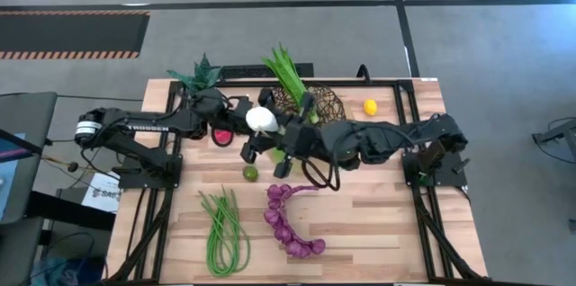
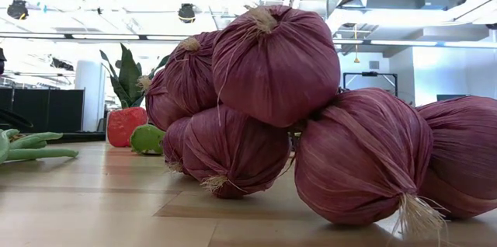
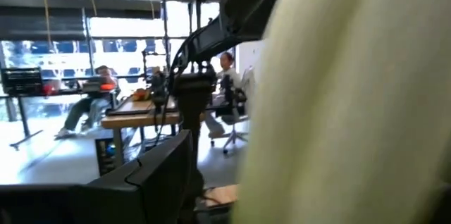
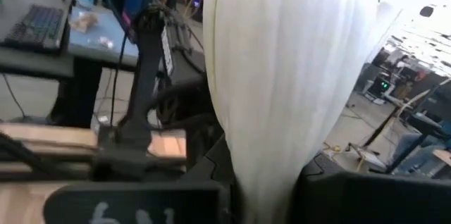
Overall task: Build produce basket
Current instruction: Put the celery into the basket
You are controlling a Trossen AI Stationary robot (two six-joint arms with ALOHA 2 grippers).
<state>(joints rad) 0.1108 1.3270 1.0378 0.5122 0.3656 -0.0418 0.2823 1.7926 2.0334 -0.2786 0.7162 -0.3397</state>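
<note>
Where arms meet, leek (image 1: 261,119) apparently gripped

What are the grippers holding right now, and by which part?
The leek, by its white stalk; the right gripper grips it.

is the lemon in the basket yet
No, in the high view the lemon lies on the bare table, apart from the basket and to its right.
</note>
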